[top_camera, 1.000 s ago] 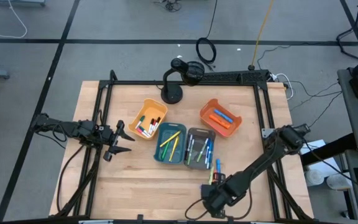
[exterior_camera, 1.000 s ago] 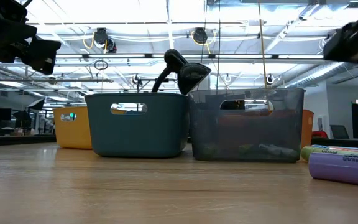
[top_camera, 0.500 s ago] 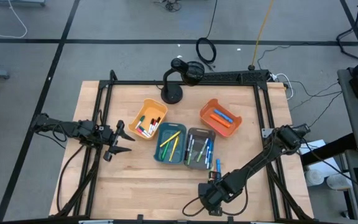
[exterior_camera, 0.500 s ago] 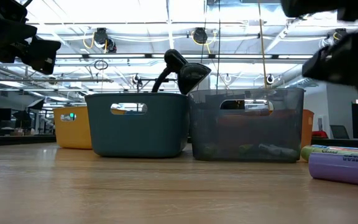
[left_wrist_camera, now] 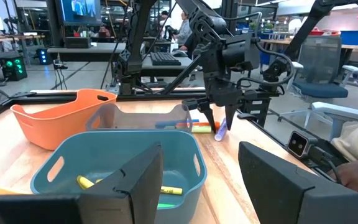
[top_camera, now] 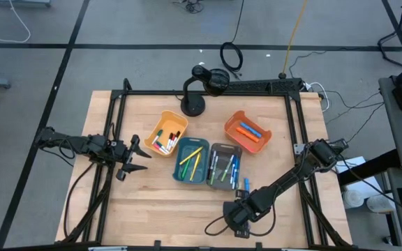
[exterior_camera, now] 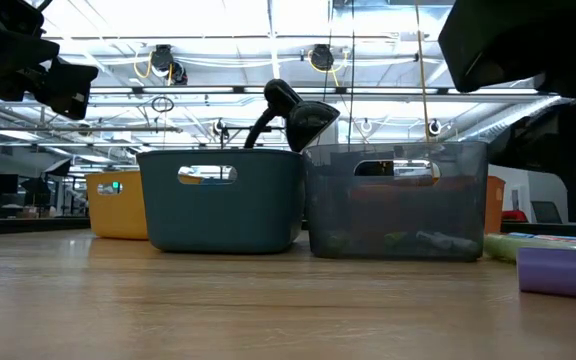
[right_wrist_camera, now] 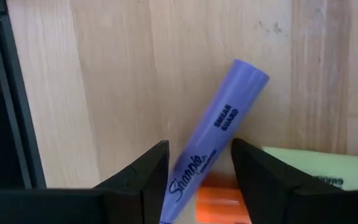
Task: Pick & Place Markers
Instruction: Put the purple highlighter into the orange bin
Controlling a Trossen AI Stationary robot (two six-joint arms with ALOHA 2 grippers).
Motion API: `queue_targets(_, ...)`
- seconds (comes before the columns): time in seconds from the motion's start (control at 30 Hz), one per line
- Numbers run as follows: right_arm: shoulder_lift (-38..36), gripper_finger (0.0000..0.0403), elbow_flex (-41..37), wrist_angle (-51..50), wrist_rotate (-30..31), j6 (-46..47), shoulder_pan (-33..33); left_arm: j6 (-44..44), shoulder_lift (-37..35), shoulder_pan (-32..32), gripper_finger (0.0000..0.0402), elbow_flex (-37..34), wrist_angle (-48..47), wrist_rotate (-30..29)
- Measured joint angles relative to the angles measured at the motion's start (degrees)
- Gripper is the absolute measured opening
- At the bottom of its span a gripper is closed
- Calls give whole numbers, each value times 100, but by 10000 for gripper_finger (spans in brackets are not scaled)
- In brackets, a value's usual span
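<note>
Low in the frame of the high view, right of centre, the right gripper (top_camera: 239, 206) hangs over loose markers on the light wooden table (top_camera: 152, 202), its fingers spread either side of a purple capped marker (right_wrist_camera: 213, 146) without gripping it; a pale yellow-green marker (right_wrist_camera: 319, 169) and an orange marker (right_wrist_camera: 219, 200) lie beside it. Farther up, markers fill the teal plastic bin (top_camera: 191, 160), grey translucent bin (top_camera: 224, 166), yellow bin (top_camera: 165, 133) and orange bin (top_camera: 247, 132). At centre left, the left gripper (top_camera: 135, 161) waits released, holding nothing.
</note>
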Motion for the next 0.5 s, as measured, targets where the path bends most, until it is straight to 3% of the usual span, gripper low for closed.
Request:
queue_targets(0.2, -5, 158, 0, -140, -81, 160, 1, 0, 0, 0, 214, 0, 1, 0)
queue_targets(0.5, -6, 75, 0, -230, -147, 420, 0, 0, 0, 0, 214, 0, 1, 0)
